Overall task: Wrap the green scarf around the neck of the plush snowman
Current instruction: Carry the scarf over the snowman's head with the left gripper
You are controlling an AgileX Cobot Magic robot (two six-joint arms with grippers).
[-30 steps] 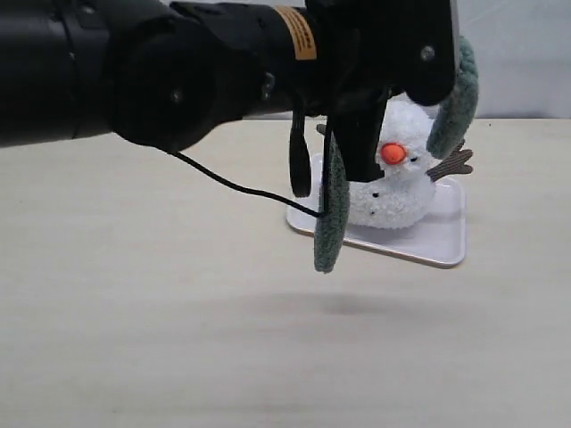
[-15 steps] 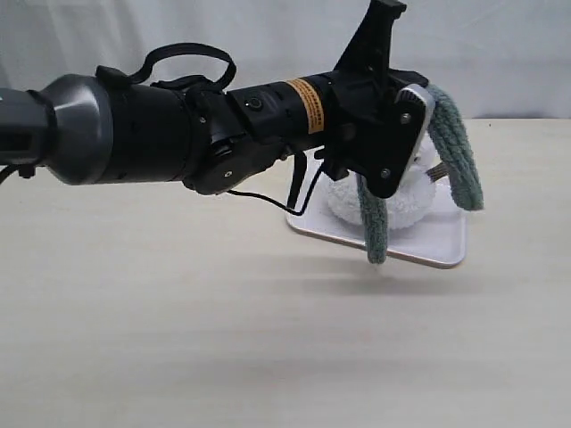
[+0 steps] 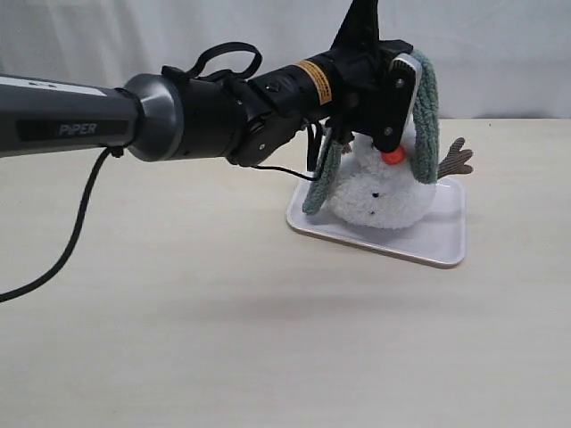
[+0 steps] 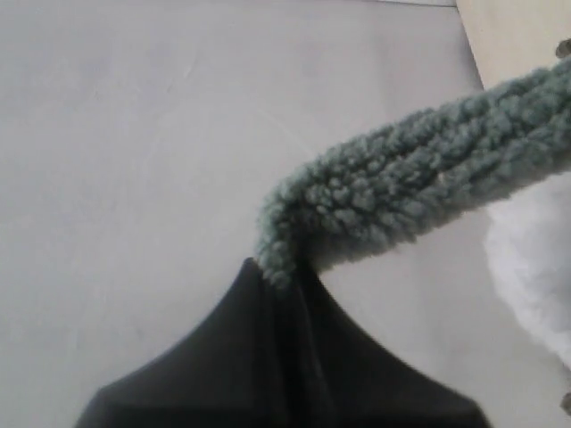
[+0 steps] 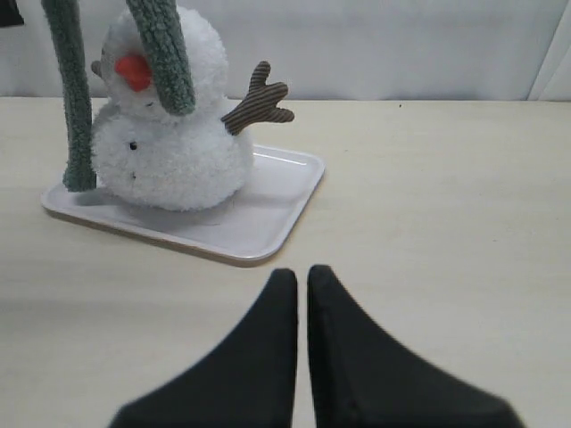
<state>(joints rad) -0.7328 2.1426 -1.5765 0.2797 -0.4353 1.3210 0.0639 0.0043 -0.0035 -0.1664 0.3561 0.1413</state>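
Observation:
The plush snowman [image 3: 379, 192] stands on a white tray [image 3: 442, 241], orange nose toward the exterior camera. My left gripper [image 3: 412, 62] hovers over its head, shut on a fold of the green scarf [image 3: 428, 125]. One strand hangs past the nose on the right. The other strand drops at the snowman's left down to the tray. In the left wrist view the scarf [image 4: 428, 178] runs out from my closed left gripper [image 4: 284, 267]. My right gripper [image 5: 302, 272] is shut and empty, low over the table short of the tray [image 5: 268, 214]; beyond it are the snowman [image 5: 169, 152] and the scarf [image 5: 165, 53].
The left arm [image 3: 187, 116] stretches across the upper left of the exterior view, with its cable [image 3: 71, 241] trailing down to the table. A pale wall stands behind the beige table [image 3: 223, 339].
The left arm has drawn back from the camera and swung the scarf over the snowman's head. The strands now hang at either side of its face instead of nearer the camera and further to the right.

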